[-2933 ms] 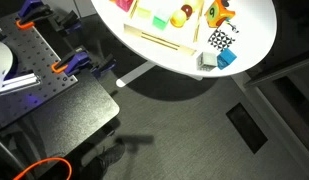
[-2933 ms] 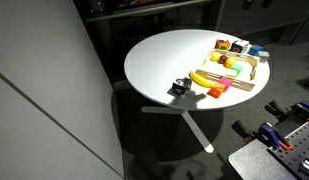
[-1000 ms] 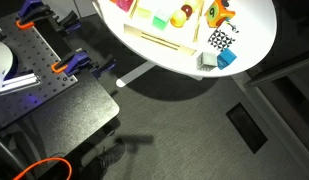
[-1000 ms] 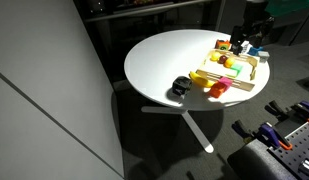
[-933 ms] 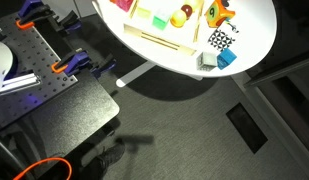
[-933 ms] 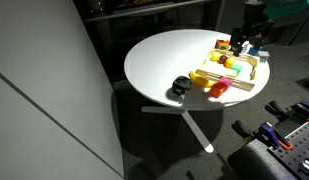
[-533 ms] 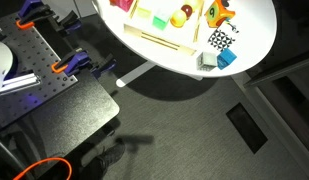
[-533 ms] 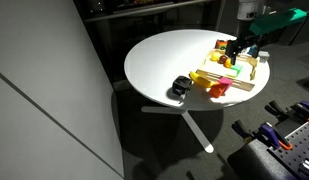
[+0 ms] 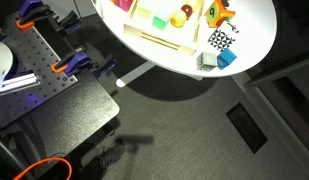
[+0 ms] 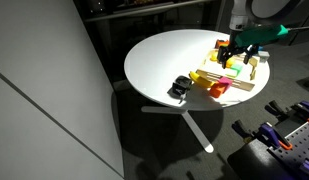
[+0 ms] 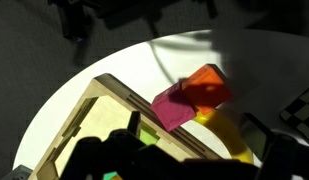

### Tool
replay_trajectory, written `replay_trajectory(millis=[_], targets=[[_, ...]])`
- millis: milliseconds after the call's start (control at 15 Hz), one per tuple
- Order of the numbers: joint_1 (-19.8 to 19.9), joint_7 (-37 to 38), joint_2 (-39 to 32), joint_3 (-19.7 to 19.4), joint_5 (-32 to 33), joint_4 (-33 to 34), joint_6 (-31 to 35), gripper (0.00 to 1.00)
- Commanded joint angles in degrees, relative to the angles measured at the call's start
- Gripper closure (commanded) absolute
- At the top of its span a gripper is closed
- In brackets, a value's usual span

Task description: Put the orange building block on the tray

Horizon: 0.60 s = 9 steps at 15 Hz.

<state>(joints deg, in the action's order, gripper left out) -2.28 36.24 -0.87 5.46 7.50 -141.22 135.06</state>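
The orange building block (image 11: 209,88) lies just outside the tray's rim, leaning on a magenta block (image 11: 174,108) and a yellow curved piece (image 11: 230,132). It shows in the second exterior view (image 10: 216,89) (image 9: 220,12) at the tray's corner. The pale wood tray (image 11: 86,125) (image 10: 242,86) (image 9: 164,38) holds several coloured blocks. My gripper (image 10: 238,55) hangs over the tray's far side, open and empty. In the wrist view its dark fingers (image 11: 194,165) stand wide apart, with the orange block ahead of them.
The tray sits on a round white table (image 10: 159,60) (image 9: 254,25). A black-and-white checkered block (image 9: 221,40), a blue cube (image 9: 227,58) and a grey block (image 9: 207,62) stand near the table's edge. A red-and-yellow piece (image 9: 181,15) lies on the tray.
My arm has come into the exterior view from the upper right and lowered over the tray. The blocks and the tray have not moved.
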Motion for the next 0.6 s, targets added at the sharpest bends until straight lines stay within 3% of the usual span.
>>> replay_trajectory(millis=[0, 133, 200, 533], targets=[[-0.75, 3.03, -1.24, -0.92, 1.05, 0.13, 2.19, 0.00], [-0.95, -0.49, 0.16, -0.71, -2.94, 0.55, -0.43, 0.00], [-0.90, 0.84, -1.18, -1.00, -0.73, 0.11, 1.25, 0.00], [-1.21, 0.61, -0.80, -0.87, -1.68, 0.23, 1.05, 0.00]])
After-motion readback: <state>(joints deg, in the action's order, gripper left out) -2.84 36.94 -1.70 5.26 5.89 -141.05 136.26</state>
